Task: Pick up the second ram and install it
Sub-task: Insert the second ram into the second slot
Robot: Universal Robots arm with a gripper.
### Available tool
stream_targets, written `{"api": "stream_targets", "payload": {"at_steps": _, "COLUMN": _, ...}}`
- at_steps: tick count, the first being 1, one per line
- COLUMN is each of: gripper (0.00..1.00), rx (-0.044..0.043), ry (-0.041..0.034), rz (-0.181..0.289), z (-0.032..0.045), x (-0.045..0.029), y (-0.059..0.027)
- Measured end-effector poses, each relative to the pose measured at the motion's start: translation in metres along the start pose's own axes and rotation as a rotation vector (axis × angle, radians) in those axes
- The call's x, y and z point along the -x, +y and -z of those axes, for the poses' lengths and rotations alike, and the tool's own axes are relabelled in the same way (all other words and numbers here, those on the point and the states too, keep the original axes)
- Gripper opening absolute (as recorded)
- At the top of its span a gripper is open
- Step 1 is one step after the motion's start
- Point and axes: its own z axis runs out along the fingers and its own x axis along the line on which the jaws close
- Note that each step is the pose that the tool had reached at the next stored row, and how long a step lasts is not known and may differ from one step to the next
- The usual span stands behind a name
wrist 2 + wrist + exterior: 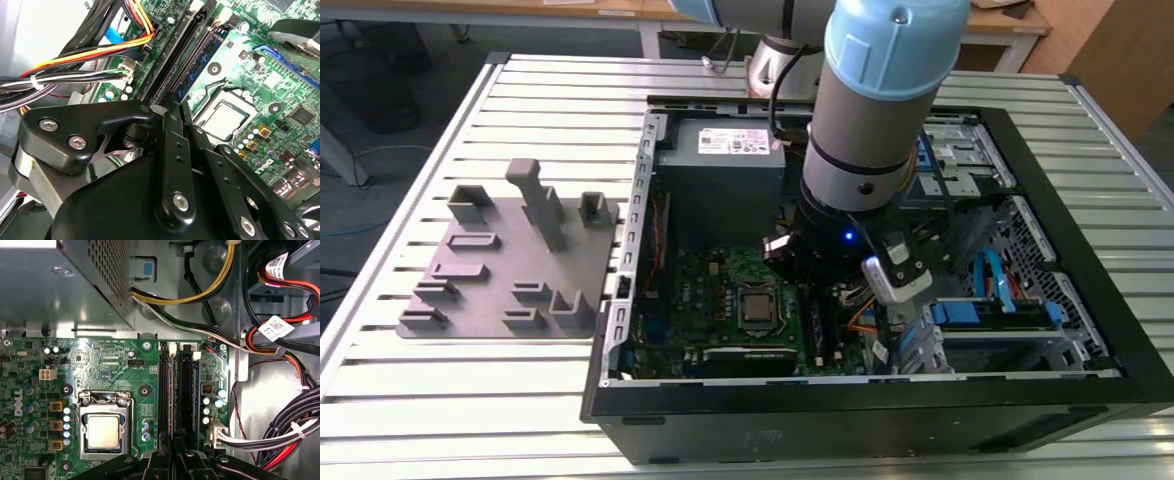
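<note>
The ram (pixel 166 390) seems to stand edge-on in a slot just beside the CPU socket (pixel 102 432), probably so that it can be pressed straight down. The gripper (pixel 174 460) is held over its end; whether the ram is clasped cannot be told. The print on the cable tags (pixel 276 329) is too small to be read.

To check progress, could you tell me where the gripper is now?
In the first wrist view, the gripper is at the memory slots, beside the processor socket.
</note>
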Motion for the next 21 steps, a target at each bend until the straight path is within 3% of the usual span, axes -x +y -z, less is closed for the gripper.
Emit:
{"api": "stream_targets", "payload": {"at_steps": 15, "gripper": 0.14, "rx": -0.0003, "ry": 0.0001, "rz": -0.012, "z": 0.0008, "x": 0.0, "y": 0.0}}
{"api": "stream_targets", "payload": {"at_steps": 21, "gripper": 0.14, "rx": -0.0079, "ry": 0.0001, "rz": -0.014, "z": 0.0009, "x": 0.0002, "y": -0.0001}}
